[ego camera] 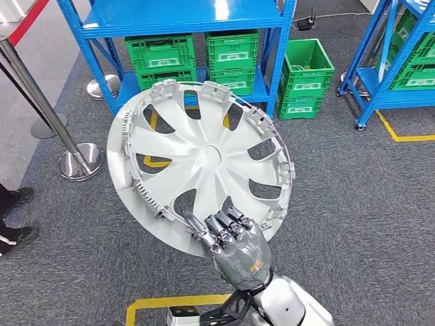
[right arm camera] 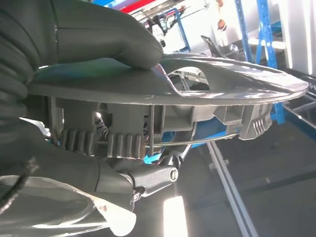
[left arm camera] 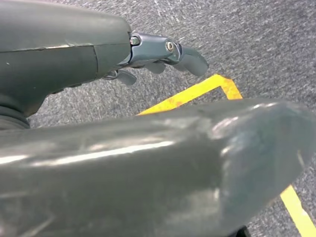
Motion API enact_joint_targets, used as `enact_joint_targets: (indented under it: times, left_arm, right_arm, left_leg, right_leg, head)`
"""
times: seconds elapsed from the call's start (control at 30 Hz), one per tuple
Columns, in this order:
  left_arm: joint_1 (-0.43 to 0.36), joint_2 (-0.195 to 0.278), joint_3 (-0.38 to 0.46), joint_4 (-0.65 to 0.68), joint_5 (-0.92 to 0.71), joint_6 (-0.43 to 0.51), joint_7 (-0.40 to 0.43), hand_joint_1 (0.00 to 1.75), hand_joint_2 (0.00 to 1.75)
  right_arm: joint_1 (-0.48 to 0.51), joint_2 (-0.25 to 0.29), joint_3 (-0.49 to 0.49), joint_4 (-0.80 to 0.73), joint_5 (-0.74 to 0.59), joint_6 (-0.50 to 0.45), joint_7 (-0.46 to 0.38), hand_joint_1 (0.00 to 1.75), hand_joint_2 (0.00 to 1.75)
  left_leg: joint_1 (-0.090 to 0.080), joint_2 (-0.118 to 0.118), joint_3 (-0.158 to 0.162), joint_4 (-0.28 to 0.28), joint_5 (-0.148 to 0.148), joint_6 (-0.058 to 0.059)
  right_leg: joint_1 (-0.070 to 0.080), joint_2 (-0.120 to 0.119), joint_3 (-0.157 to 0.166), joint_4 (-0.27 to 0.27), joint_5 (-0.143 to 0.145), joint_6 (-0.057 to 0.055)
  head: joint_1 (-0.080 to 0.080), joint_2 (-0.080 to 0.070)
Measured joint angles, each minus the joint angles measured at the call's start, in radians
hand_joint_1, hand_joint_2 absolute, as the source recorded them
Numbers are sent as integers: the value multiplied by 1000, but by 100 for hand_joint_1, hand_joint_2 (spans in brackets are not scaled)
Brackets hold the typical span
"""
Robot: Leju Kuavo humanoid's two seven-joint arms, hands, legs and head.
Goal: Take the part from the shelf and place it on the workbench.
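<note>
At the far left of the head view, a person's dark shoes [ego camera: 15,216] are being kept well back beside the chrome stanchion [ego camera: 77,160] — a bystander's distance, it is judged. The left hand [left arm camera: 111,54] is being seen in its wrist view over grey carpet and a yellow floor line [left arm camera: 193,91], nothing held; whether its fingers are spread or curled cannot be told. Further right, the part — a silver wheel cover [ego camera: 200,159] — is being carried clear of the blue shelf [ego camera: 179,17] with its green crates [ego camera: 231,58]. It is being gripped at its near rim by the right hand [ego camera: 233,238], thumb over one face and fingers [right arm camera: 156,177] under the clipped edge, presumably so the broad disc is kept from tipping
</note>
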Motion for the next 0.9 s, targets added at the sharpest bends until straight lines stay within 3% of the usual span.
enact_joint_targets:
  times: [0.07,0.17,0.2,0.23,0.27,0.37,0.43,0.5,0.67,0.9]
  left_arm:
    - [1,1,1,0,0,0,1,0,0]
    - [2,0,1,0,-1,0,1,0,0]
    - [3,0,1,0,-1,0,1,0,0]
    - [3,-1,1,0,-1,0,1,0,0]
    - [4,0,1,0,-1,0,1,0,0]
    - [3,0,2,0,-1,0,1,0,0]
    - [2,0,2,0,-1,0,1,0,0]
    - [4,-1,2,0,-1,0,1,0,0]
    - [3,-1,2,0,-1,0,1,0,0]
    - [3,0,2,0,-3,-2,1,0,0]
  right_arm:
    - [0,0,0,0,0,0,2,175,175]
    - [-1,1,0,0,0,0,2,175,175]
    - [0,1,0,1,0,0,2,175,175]
    - [0,1,0,2,0,1,2,175,175]
    - [0,1,0,2,0,1,2,175,175]
    - [0,2,0,3,0,1,2,175,175]
    - [-2,2,1,3,0,1,2,175,175]
    - [-2,2,2,3,0,1,3,175,175]
    - [-2,2,4,3,0,1,3,175,175]
    - [-2,3,4,3,0,1,4,175,175]
  left_leg:
    - [2,-2,-15,33,-28,-10]
    - [7,-3,-89,219,-136,-23]
    - [8,-3,-108,274,-157,-25]
    - [8,-3,-111,294,-158,-24]
    - [8,-4,-93,271,-140,-21]
    - [5,-6,19,68,-57,-4]
    - [2,-7,48,-1,-45,0]
    - [1,-7,44,-7,-43,-3]
    - [-6,-7,36,-4,-38,6]
    - [-8,-7,31,-2,-35,12]
  right_leg:
    - [-3,-2,-6,-2,10,-15]
    - [-2,-4,-22,-2,22,-28]
    - [0,-4,-28,-1,25,-29]
    - [1,-4,-32,0,28,-29]
    - [3,-4,-35,1,30,-28]
    - [8,-3,-39,3,35,-23]
    - [12,-3,-48,8,37,-22]
    - [13,-3,-55,11,39,-23]
    - [7,-3,-59,7,49,-9]
    - [4,-3,-63,6,54,-1]
  head:
    - [-3,0]
    - [-9,0]
    - [-9,0]
    - [-9,0]
    - [-9,0]
    - [-9,0]
    - [-8,0]
    - [-7,0]
    - [-8,0]
    - [-8,0]
